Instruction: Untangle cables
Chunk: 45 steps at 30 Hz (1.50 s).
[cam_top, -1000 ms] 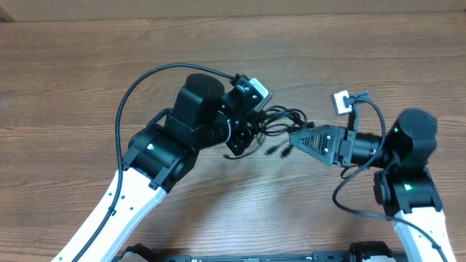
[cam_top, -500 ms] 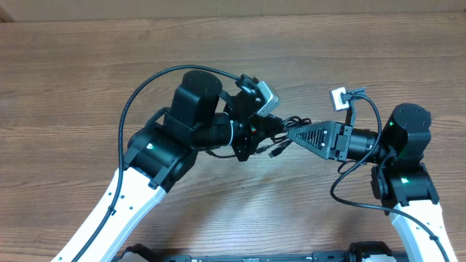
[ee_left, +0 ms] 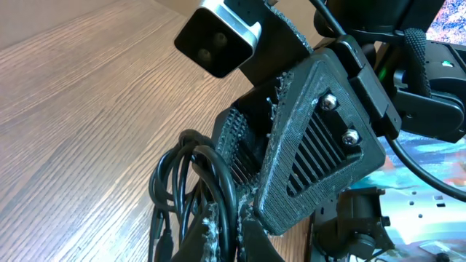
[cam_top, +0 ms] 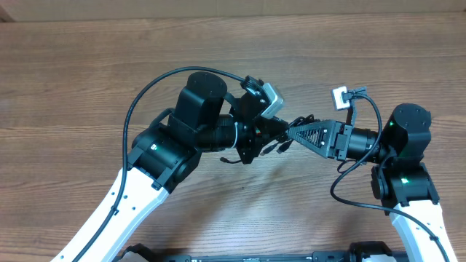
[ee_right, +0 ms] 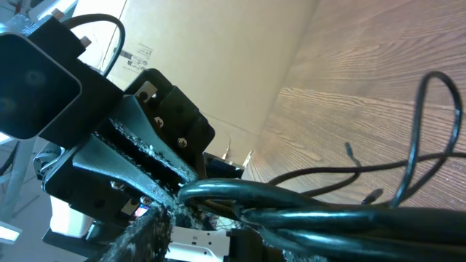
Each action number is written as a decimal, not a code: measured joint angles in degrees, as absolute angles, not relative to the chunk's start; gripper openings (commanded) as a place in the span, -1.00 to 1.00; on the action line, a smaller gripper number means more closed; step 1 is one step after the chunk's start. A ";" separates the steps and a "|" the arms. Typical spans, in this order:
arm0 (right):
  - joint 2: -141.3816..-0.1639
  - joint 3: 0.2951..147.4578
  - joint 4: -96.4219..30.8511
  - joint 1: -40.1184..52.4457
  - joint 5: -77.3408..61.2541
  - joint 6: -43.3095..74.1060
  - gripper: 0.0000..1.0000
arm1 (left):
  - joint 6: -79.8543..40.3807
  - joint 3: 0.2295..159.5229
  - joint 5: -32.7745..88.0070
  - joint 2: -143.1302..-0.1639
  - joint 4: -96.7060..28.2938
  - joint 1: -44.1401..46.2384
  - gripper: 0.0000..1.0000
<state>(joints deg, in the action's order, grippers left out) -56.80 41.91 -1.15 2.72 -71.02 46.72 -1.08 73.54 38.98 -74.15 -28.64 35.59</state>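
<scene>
The cables (cam_top: 282,144) are a small knot of thin black cords hanging between my two grippers over the wooden table (cam_top: 87,65). My left gripper (cam_top: 256,140) is shut on one strand; in the left wrist view the cord runs up between its fingers (ee_left: 210,236), and the loops (ee_left: 186,178) hang just left of them. My right gripper (cam_top: 293,132) points left, tip to tip with the left one. Its jaws stand partly apart around the bundle (ee_right: 335,211). One ridged finger (ee_right: 138,233) shows a gap to the cords; the other is hidden.
The right arm's own thicker wire (cam_top: 349,185) loops beside its wrist, and its white camera (cam_top: 340,100) sits above. The left arm's wire (cam_top: 138,98) arcs over its elbow. A cardboard wall (cam_top: 233,7) runs along the table's far edge.
My right gripper has barely moved and its jaws have narrowed around the bundle. The left gripper has turned and shifted right with the cables.
</scene>
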 measured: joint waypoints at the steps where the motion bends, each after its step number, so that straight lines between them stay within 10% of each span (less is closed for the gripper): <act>1: -56.80 41.91 -1.13 2.72 -70.98 46.70 -0.07 | -1.17 73.54 38.98 -74.17 -28.64 35.59 -0.92; 45: -56.73 41.91 2.00 2.72 -59.55 51.09 -0.85 | -10.90 73.52 37.47 -74.19 -25.69 35.16 -0.91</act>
